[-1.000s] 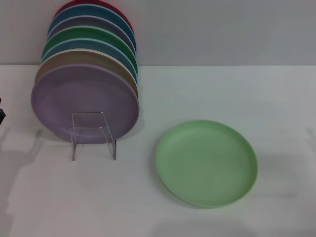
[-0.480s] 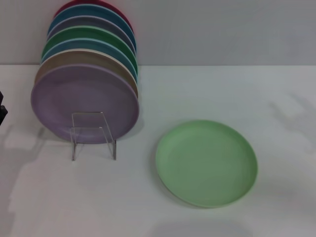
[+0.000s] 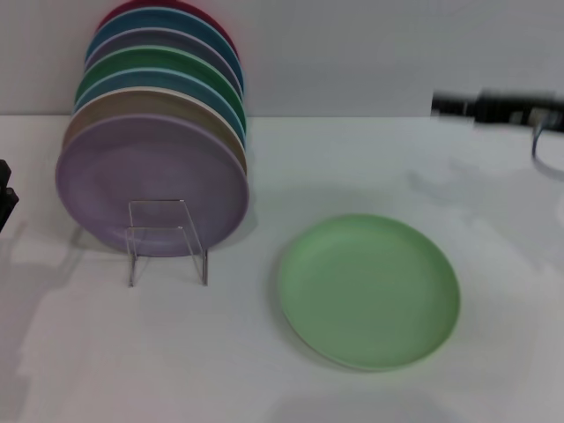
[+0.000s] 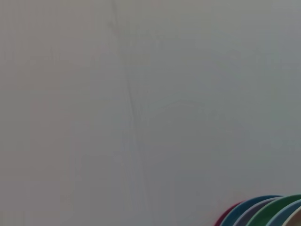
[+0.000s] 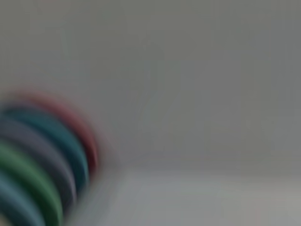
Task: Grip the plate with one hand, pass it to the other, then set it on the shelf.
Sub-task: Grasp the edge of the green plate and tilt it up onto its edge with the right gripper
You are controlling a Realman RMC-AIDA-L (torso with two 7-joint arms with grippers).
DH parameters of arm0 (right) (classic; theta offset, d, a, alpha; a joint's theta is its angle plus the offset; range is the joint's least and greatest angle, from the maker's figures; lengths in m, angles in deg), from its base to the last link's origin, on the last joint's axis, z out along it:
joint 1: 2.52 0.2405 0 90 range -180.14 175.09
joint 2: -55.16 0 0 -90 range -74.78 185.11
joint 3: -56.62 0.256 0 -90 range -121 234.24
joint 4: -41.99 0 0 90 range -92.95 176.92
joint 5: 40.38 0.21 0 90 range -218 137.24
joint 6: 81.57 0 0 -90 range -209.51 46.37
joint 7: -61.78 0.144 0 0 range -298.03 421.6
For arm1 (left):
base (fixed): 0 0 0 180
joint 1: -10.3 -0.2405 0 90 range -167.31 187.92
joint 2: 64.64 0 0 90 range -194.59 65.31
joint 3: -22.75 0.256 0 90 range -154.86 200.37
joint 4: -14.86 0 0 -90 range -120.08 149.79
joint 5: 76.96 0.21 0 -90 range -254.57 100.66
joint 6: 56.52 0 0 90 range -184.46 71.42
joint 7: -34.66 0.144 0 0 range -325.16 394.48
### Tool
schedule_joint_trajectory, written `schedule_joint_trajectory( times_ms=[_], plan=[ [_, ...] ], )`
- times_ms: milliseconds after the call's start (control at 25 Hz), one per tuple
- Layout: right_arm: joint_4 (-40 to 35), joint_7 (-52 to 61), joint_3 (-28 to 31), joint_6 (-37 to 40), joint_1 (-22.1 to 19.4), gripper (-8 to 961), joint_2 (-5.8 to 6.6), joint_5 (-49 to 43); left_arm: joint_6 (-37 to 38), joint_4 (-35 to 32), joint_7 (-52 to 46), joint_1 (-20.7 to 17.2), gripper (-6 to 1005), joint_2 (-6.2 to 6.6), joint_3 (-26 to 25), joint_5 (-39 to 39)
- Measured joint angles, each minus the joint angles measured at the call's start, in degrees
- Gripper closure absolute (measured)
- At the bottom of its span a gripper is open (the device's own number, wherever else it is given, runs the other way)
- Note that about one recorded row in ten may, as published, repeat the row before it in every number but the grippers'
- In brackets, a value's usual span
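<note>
The light-green plate (image 3: 370, 291) lies flat on the white table, right of centre in the head view. The metal wire rack (image 3: 167, 240) stands at the left and holds a row of upright plates, with a lilac plate (image 3: 150, 181) in front. My right gripper (image 3: 454, 106) reaches in from the right edge, low above the table and well behind the green plate, blurred. Only a black bit of my left gripper (image 3: 5, 203) shows at the left edge, beside the rack. Neither gripper touches the plate.
Behind the lilac plate stand tan, blue, dark green, grey-blue and red plates (image 3: 159, 79). Their rims show in the left wrist view (image 4: 263, 214) and, blurred, in the right wrist view (image 5: 42, 165). A grey wall (image 3: 370, 53) closes the back of the table.
My right arm has come into view from the right edge, moving left above the table. The left gripper has edged slightly into view. The green plate has not moved.
</note>
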Motion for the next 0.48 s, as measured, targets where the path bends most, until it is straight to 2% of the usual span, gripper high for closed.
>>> schedule_joint_trajectory(
  times_ms=[120, 200, 360, 480],
  plan=[
    [-2.5, 8.0, 0.3, -8.6, 3.3, 134, -0.09, -8.6, -0.1, 0.0, 0.0, 0.0, 144, 0.0, 0.5, -0.1],
    [-3.8, 8.9, 0.1, -13.0, 4.8, 133, -0.07, -10.4, -0.2, 0.0, 0.0, 0.0, 144, 0.0, 0.7, -0.2],
    [-4.2, 9.3, -0.3, -19.9, 6.5, 134, -0.13, -15.1, -0.2, 0.1, -0.1, 0.2, 144, 0.0, 0.8, -0.2],
    [-4.2, 9.4, -0.6, -21.6, 6.8, 136, -0.15, -15.9, -0.2, 0.1, -0.1, 0.3, 144, 0.0, 0.8, -0.2]
  ],
)
